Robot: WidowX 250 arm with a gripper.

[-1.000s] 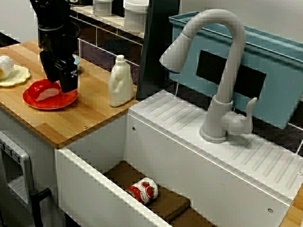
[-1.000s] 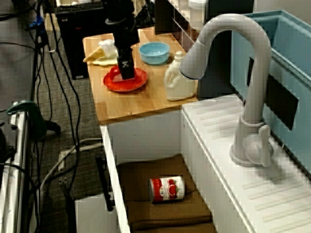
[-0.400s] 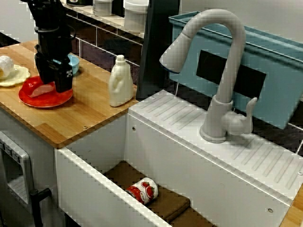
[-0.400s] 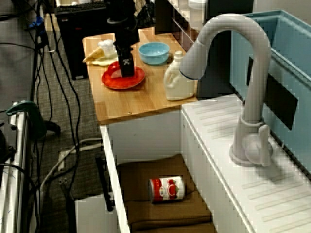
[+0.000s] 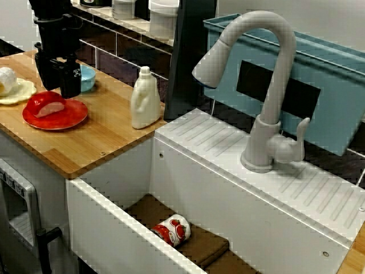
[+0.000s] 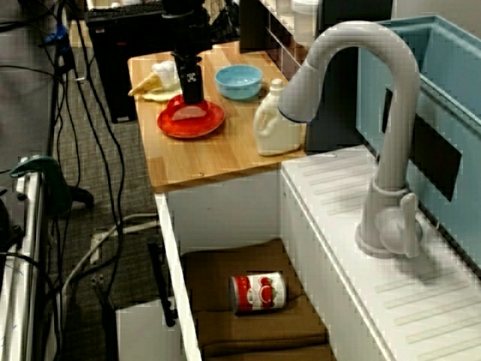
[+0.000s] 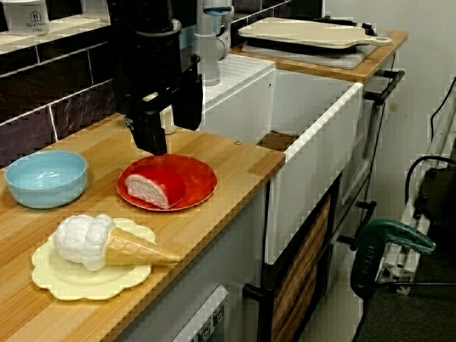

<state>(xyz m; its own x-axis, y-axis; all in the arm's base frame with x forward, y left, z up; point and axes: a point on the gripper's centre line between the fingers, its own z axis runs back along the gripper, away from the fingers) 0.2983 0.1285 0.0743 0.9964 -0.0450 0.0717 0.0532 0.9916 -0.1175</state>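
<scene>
My black gripper hangs open and empty just above the back edge of a red plate on the wooden counter. A red and pink slab of meat lies on the plate, apart from the fingers. In the view across the sink the gripper stands above the meat and the plate. In the view from high along the counter the gripper is over the far side of the plate.
A blue bowl sits behind the plate, and an ice cream cone lies on a yellow dish to its left. A white bottle stands near the sink. A red can lies in the sink under the tall faucet.
The gripper was down on the meat and nudged the plate slightly away from the sink. It has since let go and risen, leaving the meat on the plate.
</scene>
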